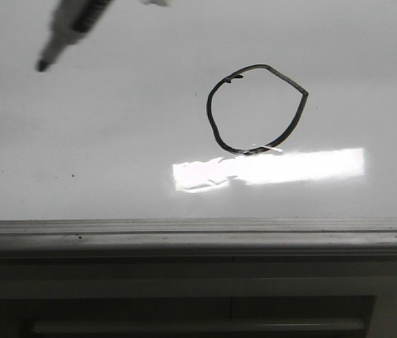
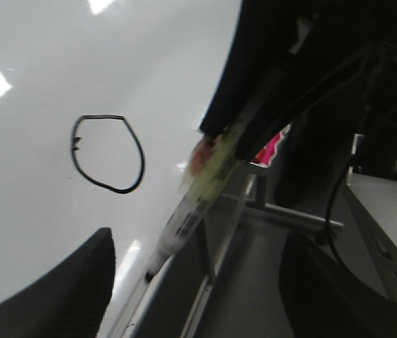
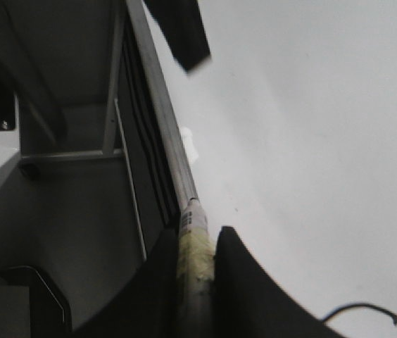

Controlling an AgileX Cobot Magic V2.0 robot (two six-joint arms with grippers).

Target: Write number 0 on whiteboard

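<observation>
Glossy whiteboard up front, with the number 0 already looped shut near its middle.
Right gripper was pinched on the marker, tip well apart from the loop. Left gripper gaped wide, holding nothing. Marker looked light, stiff and slick, so I'd grab it mid-barrel.

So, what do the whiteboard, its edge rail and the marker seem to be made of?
The whiteboard looks like a smooth glossy coated panel: it mirrors a bright light strip. Its edge rail seems to be grey brushed metal, perhaps aluminium, with ridges along it. The marker looks like plastic with a printed label; blur leaves that uncertain.
</observation>
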